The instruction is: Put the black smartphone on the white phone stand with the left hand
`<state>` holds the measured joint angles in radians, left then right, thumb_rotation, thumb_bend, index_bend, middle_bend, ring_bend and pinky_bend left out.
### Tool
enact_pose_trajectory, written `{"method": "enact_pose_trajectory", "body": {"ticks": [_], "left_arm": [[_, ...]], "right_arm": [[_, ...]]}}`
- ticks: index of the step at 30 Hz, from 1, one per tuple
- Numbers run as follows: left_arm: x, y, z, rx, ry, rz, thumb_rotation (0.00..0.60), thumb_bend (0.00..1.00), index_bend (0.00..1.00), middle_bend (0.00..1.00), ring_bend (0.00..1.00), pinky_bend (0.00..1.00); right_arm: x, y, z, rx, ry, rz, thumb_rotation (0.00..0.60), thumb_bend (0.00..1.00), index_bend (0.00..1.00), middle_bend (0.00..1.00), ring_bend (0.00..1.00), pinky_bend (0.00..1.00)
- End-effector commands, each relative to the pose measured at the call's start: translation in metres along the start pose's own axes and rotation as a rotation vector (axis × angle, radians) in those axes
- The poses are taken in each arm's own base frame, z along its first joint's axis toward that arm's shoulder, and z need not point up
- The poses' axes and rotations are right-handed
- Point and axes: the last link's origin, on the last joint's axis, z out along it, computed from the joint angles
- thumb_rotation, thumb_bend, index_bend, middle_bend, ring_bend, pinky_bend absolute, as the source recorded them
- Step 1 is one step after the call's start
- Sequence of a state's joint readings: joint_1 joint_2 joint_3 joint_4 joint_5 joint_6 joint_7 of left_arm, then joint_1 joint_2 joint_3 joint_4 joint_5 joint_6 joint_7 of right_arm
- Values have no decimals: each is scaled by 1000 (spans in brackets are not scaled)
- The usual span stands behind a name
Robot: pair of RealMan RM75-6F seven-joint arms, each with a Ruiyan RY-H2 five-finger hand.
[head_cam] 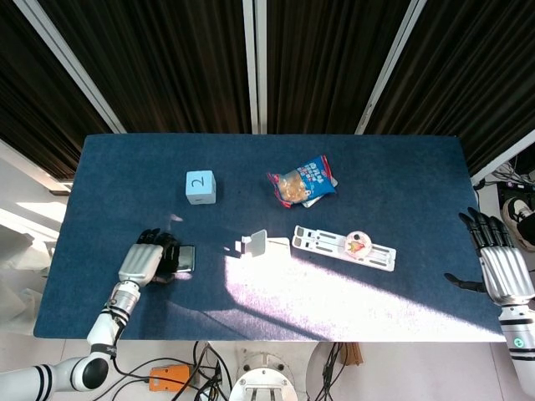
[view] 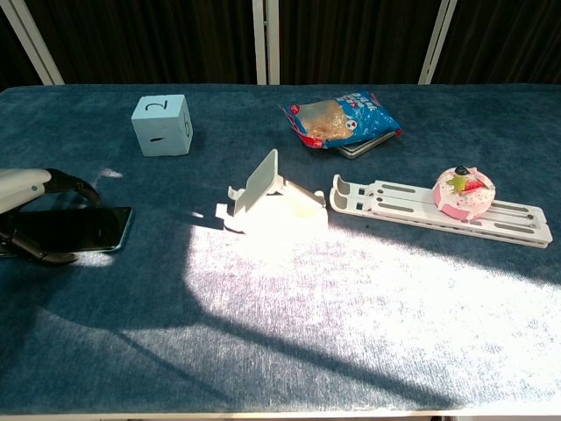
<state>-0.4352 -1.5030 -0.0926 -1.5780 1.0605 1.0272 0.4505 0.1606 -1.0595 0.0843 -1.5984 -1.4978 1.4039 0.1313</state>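
The black smartphone [head_cam: 185, 258] [view: 81, 230] lies flat on the blue table near its left front. My left hand [head_cam: 149, 260] [view: 31, 215] is over the phone's left part, its fingers arched over the far edge and the thumb by the near edge; the phone still rests on the cloth. The white phone stand [head_cam: 258, 244] [view: 270, 198] stands to the right of the phone, near the table's middle, with nothing on it. My right hand [head_cam: 500, 262] hangs at the table's right edge with fingers spread, holding nothing.
A light blue cube [head_cam: 201, 185] [view: 161, 124] marked 2 sits behind the phone. A snack bag [head_cam: 303, 180] [view: 344, 118] lies at mid-back. A white slotted rack [head_cam: 330, 244] [view: 394, 199] with a pink cake [head_cam: 358, 244] [view: 463, 190] lies right of the stand.
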Motion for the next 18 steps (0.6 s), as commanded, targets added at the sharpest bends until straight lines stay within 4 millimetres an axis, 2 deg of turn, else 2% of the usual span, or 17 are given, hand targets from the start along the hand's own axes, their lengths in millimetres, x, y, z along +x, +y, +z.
{"method": "enact_pose_trajectory", "body": {"ticks": [1, 4, 9, 11, 13, 18], "left_arm": [[-3, 0, 1, 4, -3, 2, 600, 144, 224, 143, 17, 0], [-4, -1, 2, 6, 4, 0, 600, 144, 251, 168, 39, 0], [-4, -3, 7, -3, 20, -19, 600, 144, 361, 329, 174, 20], [-3, -5, 8, -9, 36, -31, 600, 145, 414, 430, 276, 62], [-2, -6, 8, -15, 54, -53, 600, 147, 455, 491, 344, 105], [1, -11, 8, -33, 107, -185, 600, 148, 501, 545, 411, 280]], "right_arm": [[0, 0, 0, 1, -1, 0, 600, 109, 0, 0, 0, 32], [0, -1, 0, 0, 0, 0, 600, 109, 0, 0, 0, 32], [-1, 0, -1, -2, -2, 0, 600, 109, 0, 0, 0, 32], [-1, 0, -1, -3, 0, 0, 600, 109, 0, 0, 0, 32], [0, 0, -2, -3, 2, 1, 600, 109, 0, 0, 0, 32], [1, 0, -4, -5, 9, 0, 600, 109, 0, 0, 0, 32]]}}
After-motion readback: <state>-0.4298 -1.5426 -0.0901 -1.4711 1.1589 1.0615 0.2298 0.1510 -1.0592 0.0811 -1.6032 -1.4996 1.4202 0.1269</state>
